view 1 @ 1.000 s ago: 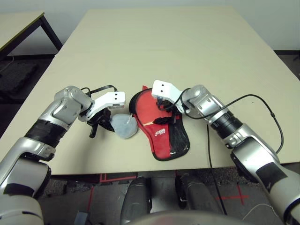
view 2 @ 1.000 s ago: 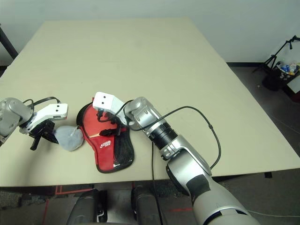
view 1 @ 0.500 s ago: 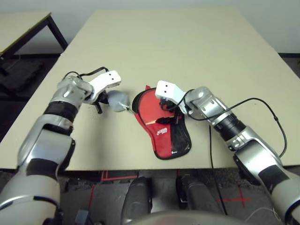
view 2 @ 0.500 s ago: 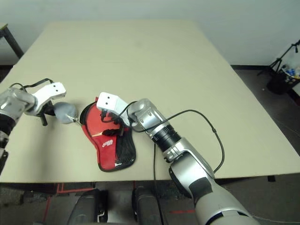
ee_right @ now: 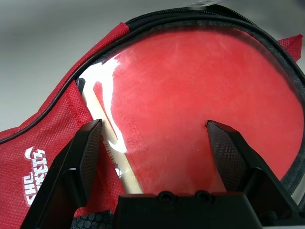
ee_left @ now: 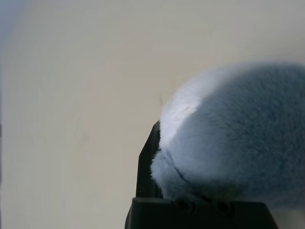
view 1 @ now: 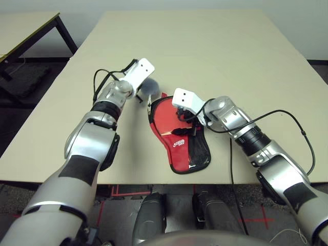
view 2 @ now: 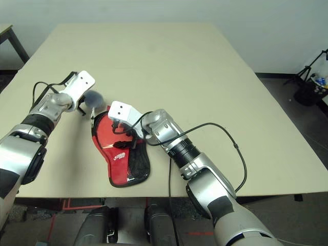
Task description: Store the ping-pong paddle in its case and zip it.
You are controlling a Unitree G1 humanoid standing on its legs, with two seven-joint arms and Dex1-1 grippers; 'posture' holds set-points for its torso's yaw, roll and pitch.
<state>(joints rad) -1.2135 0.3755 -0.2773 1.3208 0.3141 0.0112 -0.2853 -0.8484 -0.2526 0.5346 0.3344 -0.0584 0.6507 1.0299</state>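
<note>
Left gripper [ee_left: 190, 191] pinching grey plush fish charm [view 1: 151, 87] beside case [view 1: 192, 154]; right gripper [ee_right: 162, 143] spread over ping-pong paddle [ee_right: 200, 95].

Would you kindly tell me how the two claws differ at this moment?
The left claw is shut on the grey plush charm; the right claw is open and holds nothing. The left is beyond the case's round end; the right hovers over the paddle inside. Both have black fingers.

A beige table [view 1: 215, 46] carries the scene; the red case [view 1: 187, 148] lies flat near its front edge.
</note>
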